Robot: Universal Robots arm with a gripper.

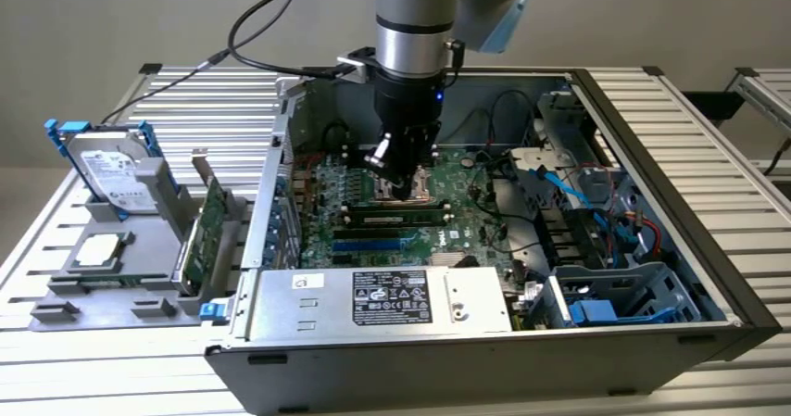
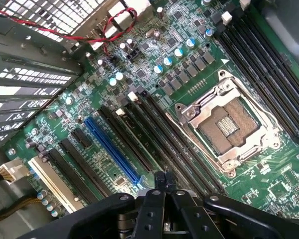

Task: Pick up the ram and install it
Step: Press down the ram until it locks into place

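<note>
Nearest the front edge of the open case (image 1: pixel 433 379), a silver power supply (image 1: pixel 383 303) was seen lying beside a blue drive cage (image 1: pixel 618 296). Behind it the motherboard (image 1: pixel 464 203) was laid flat on the case floor. The ram (image 1: pixel 395 218) was seated lengthwise in a slot on that board, between the power supply and the gripper (image 1: pixel 398 186). The gripper was held just above the board, beyond the ram, its fingers clenched together with nothing gripped between them. In the wrist view the closed gripper (image 2: pixel 163 180) was seen over the board (image 2: pixel 154 64), near a blue slot (image 2: pixel 112 149) and an open socket (image 2: pixel 229 124). Outside the case, at the table's edge on the exterior view's left, a card (image 1: pixel 204 226) and a hard drive (image 1: pixel 111 170) were stood in a grey holder.
</note>
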